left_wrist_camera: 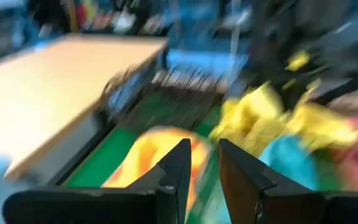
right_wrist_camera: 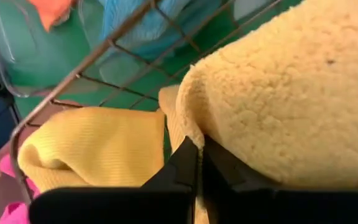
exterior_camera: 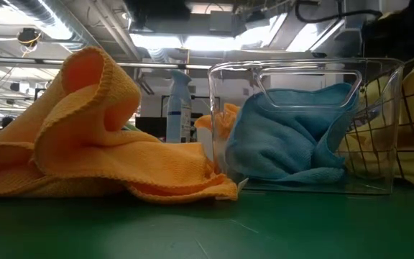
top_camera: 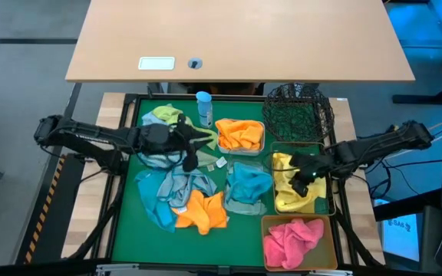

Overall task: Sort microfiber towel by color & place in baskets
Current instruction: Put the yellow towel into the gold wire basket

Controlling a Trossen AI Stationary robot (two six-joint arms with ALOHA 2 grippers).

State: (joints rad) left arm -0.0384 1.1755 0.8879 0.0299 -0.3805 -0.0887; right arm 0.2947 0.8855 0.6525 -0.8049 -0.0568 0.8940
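Observation:
My right gripper [top_camera: 301, 182] is down in the rectangular wire basket [top_camera: 330, 184], shut on a yellow towel [right_wrist_camera: 278, 93]; a second yellow towel [right_wrist_camera: 92, 146] lies beside it. My left gripper [left_wrist_camera: 201, 165] hovers near the table's middle [top_camera: 192, 159], pointing at the tub of orange towels [top_camera: 240, 135]. Its fingers stand a narrow gap apart with nothing between them. Loose towels lie on the green mat: orange [top_camera: 202, 211], teal and grey-blue [top_camera: 167, 190], light green [top_camera: 163, 116]. A teal towel [exterior_camera: 293, 137] fills the clear tub [top_camera: 249, 185]; pink towels [top_camera: 292, 239] fill the near tub. My right gripper pinches the fluffy yellow towel at a folded edge [right_wrist_camera: 188, 134] between its two fingers, coming from above into the wire basket. The towel's bulk rests in the basket on the other yellow cloth; how far back it reaches between the fingers does not show.
The black round wire-mesh basket [top_camera: 299, 112] stands at the far right of the mat, with a small blue-capped bottle [top_camera: 203, 106] far centre. A wooden desk [top_camera: 236, 38] lies beyond the far edge. The low view shows the orange towel [exterior_camera: 85, 144] heaped left of the clear tub [exterior_camera: 379, 79].

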